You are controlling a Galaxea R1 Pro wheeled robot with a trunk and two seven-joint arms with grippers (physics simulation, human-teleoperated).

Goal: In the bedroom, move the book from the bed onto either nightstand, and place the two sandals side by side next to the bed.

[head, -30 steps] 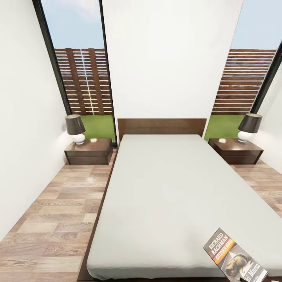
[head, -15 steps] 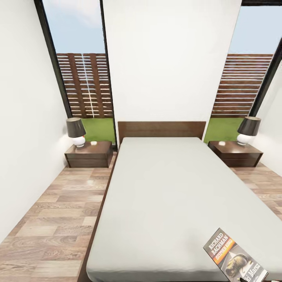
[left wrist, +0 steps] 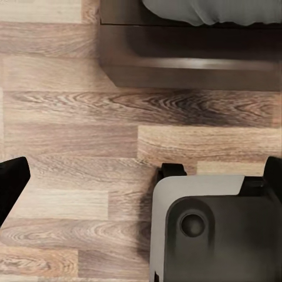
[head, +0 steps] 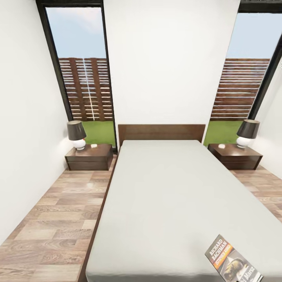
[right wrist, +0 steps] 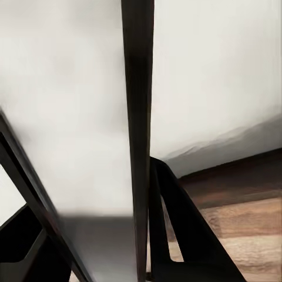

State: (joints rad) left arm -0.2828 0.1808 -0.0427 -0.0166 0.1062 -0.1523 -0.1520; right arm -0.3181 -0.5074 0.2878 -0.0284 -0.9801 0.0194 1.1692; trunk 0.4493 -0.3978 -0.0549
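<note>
The book (head: 231, 261), dark with white lettering and an orange band, is held in my right gripper above the bed's near right part. A dark brown nightstand (head: 89, 157) stands left of the headboard and its twin (head: 235, 156) stands to the right. The sandals are out of view. In the left wrist view my left gripper (left wrist: 142, 176) hangs open over the plank floor beside the bed frame's corner (left wrist: 176, 64), a black fingertip (left wrist: 12, 182) at one edge. My right gripper (right wrist: 76, 141) has its dark fingers (right wrist: 176, 223) closed on the book.
Each nightstand carries a dark-shaded lamp (head: 76, 134), (head: 247, 133) and a small white item. Floor strips run along both sides of the bed, the left one (head: 58, 211) wider. My own base (left wrist: 217, 229) sits near the bed's foot. A thin dark bar (right wrist: 138, 117) crosses the right wrist view.
The whole head view has shifted downward and the window tops have come into sight, so the camera has moved. The book moves along with me, held in my right gripper.
</note>
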